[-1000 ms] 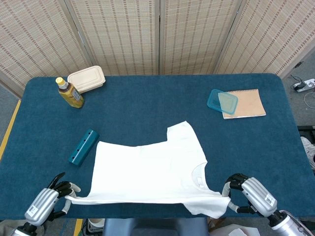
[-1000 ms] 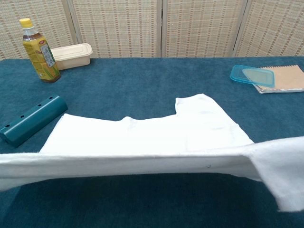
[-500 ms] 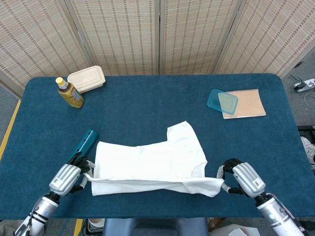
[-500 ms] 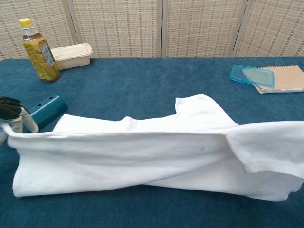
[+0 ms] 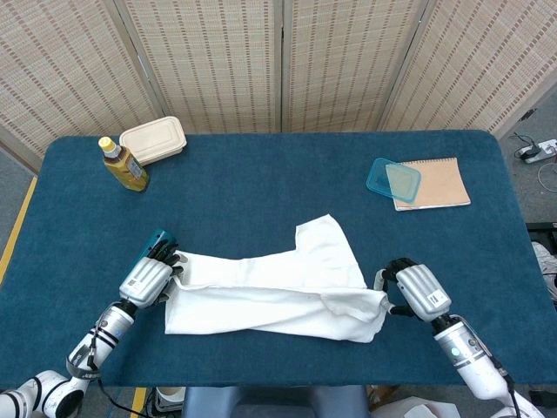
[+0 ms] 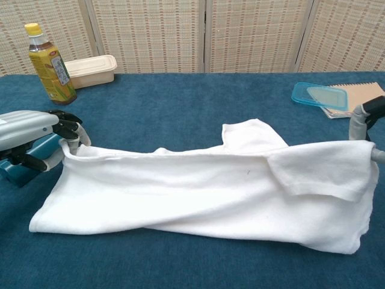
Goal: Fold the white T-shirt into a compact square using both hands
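The white T-shirt [image 5: 278,292] [image 6: 204,189] lies across the front middle of the blue table, its near edge lifted and carried back over the rest. My left hand [image 5: 150,279] [image 6: 33,135] grips the shirt's left end, just in front of the teal bar. My right hand [image 5: 409,289] [image 6: 368,123] grips the right end, with a sleeve flap hanging below it. One sleeve [image 5: 320,235] still lies flat toward the back.
A teal bar [image 5: 155,242] [image 6: 18,164] lies right beside my left hand. A yellow bottle [image 5: 124,165] and a cream lunch box [image 5: 154,140] stand at the back left. A blue lid [image 5: 392,179] rests on a brown notebook [image 5: 432,183] at the back right.
Both hands have moved away from the front edge toward the table's middle, carrying the shirt's lifted near edge back over the flat part. The fold has grown deeper.
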Controlling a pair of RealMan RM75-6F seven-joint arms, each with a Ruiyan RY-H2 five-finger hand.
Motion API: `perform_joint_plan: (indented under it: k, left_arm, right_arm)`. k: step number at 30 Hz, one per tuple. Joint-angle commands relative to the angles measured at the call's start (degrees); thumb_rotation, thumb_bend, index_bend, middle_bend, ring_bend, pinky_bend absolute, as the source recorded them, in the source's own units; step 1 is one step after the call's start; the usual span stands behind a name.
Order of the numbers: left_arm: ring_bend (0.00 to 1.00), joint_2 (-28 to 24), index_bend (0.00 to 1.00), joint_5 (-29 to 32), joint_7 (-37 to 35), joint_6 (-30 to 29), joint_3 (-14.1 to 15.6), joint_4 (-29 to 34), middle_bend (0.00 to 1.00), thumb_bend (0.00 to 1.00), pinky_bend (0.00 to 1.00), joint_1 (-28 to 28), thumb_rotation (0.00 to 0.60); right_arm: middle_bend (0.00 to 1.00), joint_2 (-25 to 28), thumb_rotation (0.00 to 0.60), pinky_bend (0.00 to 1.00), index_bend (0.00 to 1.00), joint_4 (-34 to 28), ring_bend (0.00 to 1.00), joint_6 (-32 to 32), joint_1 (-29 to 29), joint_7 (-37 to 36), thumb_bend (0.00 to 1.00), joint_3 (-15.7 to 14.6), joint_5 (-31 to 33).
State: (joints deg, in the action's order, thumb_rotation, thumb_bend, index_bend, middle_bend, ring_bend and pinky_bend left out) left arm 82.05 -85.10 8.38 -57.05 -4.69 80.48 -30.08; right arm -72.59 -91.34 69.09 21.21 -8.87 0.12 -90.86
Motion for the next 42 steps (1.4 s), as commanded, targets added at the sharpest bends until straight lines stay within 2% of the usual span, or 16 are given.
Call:
perform_joint_plan:
  k: [1,14,27,29,31,37,42]
  left_arm:
    - [0.08,1.99,0.74,1.61,1.1,1.36,-0.93,-3.02,0.26,0.65,0.0,-1.63,0.6]
    - [0.08,4.47,0.73,4.33,2.04,2.84,-1.19,-7.82,0.26,0.64,0.0,-3.91,0.6]
    - [0.07,5.88,0.61,7.86,4.21,4.31,-1.45,-9.82,0.23,0.63,0.0,-5.25,0.6]
    - [0.06,5.81,0.54,8.58,4.94,4.44,-1.52,-9.58,0.21,0.63,0.0,-5.3,0.6]
    - [0.03,5.58,0.38,9.21,5.57,3.87,-1.7,-8.74,0.16,0.6,0.0,-5.12,0.6]
    - [0.0,3.69,0.08,9.85,6.71,-0.66,-2.08,-4.14,0.05,0.48,0.0,-3.2,0.6]
    - [0.0,1.85,0.01,9.13,5.62,-7.16,-2.21,0.37,0.03,0.44,0.0,-0.02,0.6]
  right_arm:
    - [0.57,-1.57,0.6,0.29,0.86,1.79,0.36,-1.32,1.23,0.71,0.58,0.75,0.31]
    - [0.57,-5.52,0.6,0.29,0.86,7.08,0.36,-4.11,4.73,1.64,0.57,2.72,1.27]
    - [0.57,-8.58,0.6,0.29,0.86,10.42,0.36,-5.02,6.84,2.11,0.57,4.15,2.66]
    - [0.57,-9.07,0.6,0.29,0.86,11.24,0.36,-5.14,7.1,2.32,0.57,4.3,2.87]
    - [0.57,-9.67,0.6,0.29,0.86,12.16,0.36,-5.36,7.42,2.27,0.57,4.42,3.09]
    - [0.57,-12.32,0.6,0.29,0.86,16.52,0.36,-5.92,8.61,1.54,0.57,5.02,3.6]
    - [0.57,-15.9,0.6,0.29,0.86,22.6,0.36,-5.67,9.74,0.0,0.57,5.51,3.45]
